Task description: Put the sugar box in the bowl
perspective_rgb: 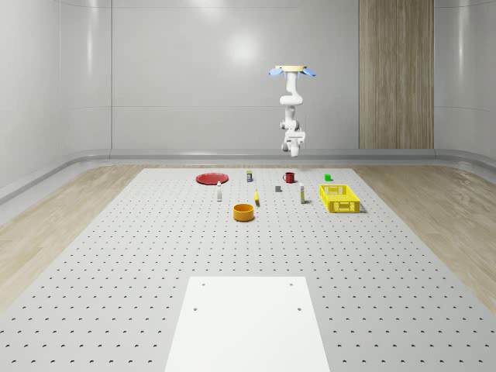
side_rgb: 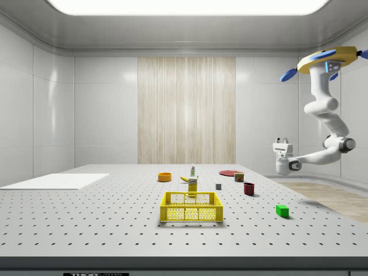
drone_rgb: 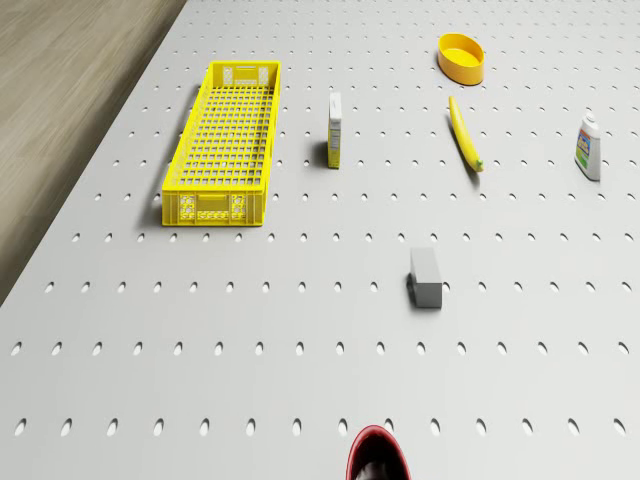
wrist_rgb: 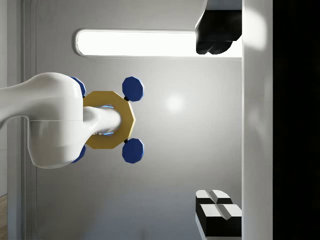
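Grey perforated table in pale-walled room. Drone hovers high over far edge, beyond red mug. Gripper raised, pointing upward — jaw state cannot tell. Sugar box upright between yellow crate and banana; bowl well apart — nothing grasped yet, approach probably still ahead.

A simulated lab or test room. A large perforated table, like an optical breadboard, fills the floor area, ringed by wood flooring. Smooth grey walls curve into the floor, with one wood-slat panel and a long ceiling light. Small test props sit scattered on the table: crate, bowl, plate.
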{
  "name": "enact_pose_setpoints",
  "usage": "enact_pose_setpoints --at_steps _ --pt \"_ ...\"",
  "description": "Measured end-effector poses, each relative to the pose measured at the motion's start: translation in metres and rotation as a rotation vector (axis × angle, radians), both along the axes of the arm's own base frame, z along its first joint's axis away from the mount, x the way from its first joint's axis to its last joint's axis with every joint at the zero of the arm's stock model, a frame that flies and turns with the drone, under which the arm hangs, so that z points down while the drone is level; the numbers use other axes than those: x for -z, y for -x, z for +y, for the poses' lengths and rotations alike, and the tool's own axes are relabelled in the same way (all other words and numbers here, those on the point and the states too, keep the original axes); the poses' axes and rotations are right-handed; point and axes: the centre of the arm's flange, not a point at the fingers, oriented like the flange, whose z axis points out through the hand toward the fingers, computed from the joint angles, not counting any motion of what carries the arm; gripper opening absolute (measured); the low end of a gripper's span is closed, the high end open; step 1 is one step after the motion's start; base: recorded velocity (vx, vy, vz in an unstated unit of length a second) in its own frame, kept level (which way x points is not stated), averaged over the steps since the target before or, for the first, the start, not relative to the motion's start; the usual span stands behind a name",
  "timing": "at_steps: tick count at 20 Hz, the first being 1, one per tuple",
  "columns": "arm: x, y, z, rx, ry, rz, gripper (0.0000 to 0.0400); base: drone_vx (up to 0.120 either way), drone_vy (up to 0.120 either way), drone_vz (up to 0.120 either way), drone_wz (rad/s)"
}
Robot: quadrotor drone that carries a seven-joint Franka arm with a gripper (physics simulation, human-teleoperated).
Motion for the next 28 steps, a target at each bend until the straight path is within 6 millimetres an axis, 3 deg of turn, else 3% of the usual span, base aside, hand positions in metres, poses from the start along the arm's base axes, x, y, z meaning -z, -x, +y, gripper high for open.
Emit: enact_pose_setpoints --at_steps 28 --pt "0.0 0.0021 0.0065 0.001 0.066 -0.021 0.04 0.12 0.0 0.0 0.0"
